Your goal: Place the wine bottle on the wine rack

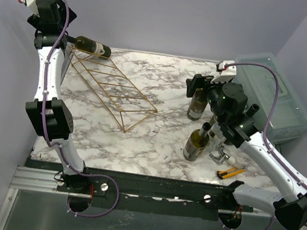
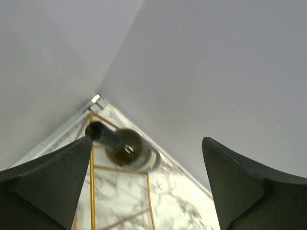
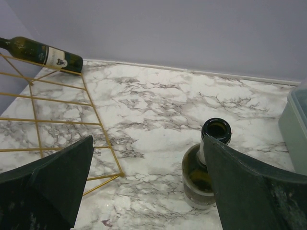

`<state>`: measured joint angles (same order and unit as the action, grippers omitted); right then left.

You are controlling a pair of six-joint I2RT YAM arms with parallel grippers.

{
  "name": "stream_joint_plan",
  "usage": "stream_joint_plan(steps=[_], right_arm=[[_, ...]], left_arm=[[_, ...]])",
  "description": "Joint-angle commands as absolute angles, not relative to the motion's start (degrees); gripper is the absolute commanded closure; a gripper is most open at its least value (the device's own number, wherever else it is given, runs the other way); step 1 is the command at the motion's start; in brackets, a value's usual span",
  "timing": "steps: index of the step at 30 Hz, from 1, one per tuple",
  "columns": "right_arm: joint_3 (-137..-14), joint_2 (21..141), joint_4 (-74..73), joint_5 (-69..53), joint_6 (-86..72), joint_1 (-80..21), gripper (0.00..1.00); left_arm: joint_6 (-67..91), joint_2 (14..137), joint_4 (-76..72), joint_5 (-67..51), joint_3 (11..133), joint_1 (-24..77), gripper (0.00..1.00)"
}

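Observation:
One wine bottle (image 1: 93, 46) with a pale label lies across the far end of the gold wire wine rack (image 1: 111, 90). It also shows in the left wrist view (image 2: 123, 146) and the right wrist view (image 3: 47, 53). My left gripper (image 1: 52, 27) is raised at the far left, just back from its neck, open and empty (image 2: 146, 140). A second bottle (image 1: 198, 103) stands upright right of the rack. My right gripper (image 1: 200, 84) hovers above it, open and empty (image 3: 147, 139). That bottle's mouth (image 3: 216, 129) is beside my right finger (image 3: 249, 187). A third bottle (image 1: 197, 144) stands nearer.
A translucent lidded box (image 1: 276, 96) sits at the far right, its edge in the right wrist view (image 3: 297, 127). A yellow utility knife (image 1: 230, 172) and a small metal object (image 1: 219, 154) lie near the front right. The rack (image 3: 53, 100) spans the left half of the marble table (image 1: 163, 82).

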<state>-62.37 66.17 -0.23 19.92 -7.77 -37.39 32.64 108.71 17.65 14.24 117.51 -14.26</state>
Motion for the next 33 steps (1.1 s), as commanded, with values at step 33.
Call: stream_joint_plan(steps=[33], right_arm=[[-60.85, 27.9, -28.87, 32.8, -9.57, -37.12, 0.0]], left_arm=[[7.41, 78.13, 18.68, -4.32, 79.88, 58.02, 0.01]])
